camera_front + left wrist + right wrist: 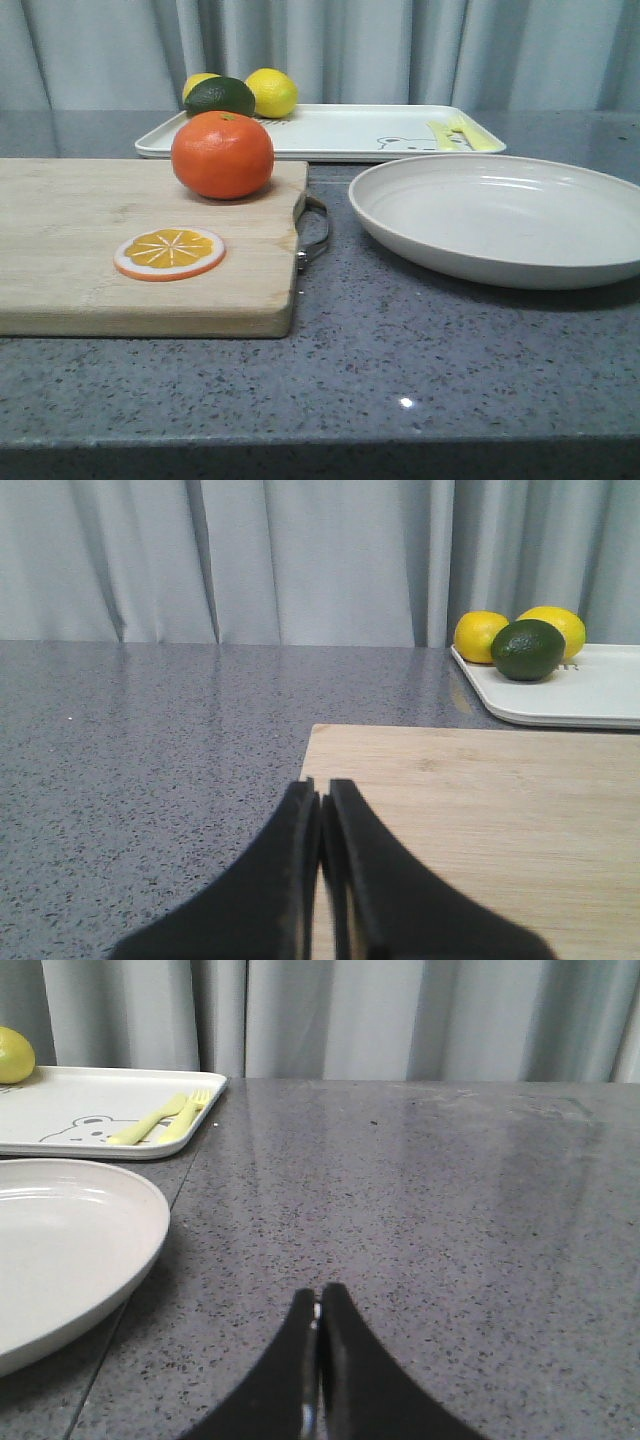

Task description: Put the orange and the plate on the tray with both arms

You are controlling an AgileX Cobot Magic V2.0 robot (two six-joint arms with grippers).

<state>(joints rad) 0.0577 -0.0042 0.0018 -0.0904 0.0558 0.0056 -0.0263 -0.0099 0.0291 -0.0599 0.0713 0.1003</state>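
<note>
The orange [222, 154] sits at the far right end of the wooden cutting board [80, 260], out of both wrist views. The off-white plate [500, 215] lies on the grey table to the board's right; its rim shows in the right wrist view [60, 1260]. The white tray [340, 130] with the bear drawing lies behind both; it also shows in the left wrist view [590, 690] and the right wrist view [90, 1110]. My left gripper [321, 792] is shut and empty over the board's left edge. My right gripper [319, 1295] is shut and empty over the table, right of the plate.
Two yellow lemons [271, 92] and a dark green fruit [220, 96] sit on the tray's far left corner. A flat orange slice [169, 252] lies on the board's front part. The board has a metal handle [314, 235] facing the plate. Grey curtains hang behind.
</note>
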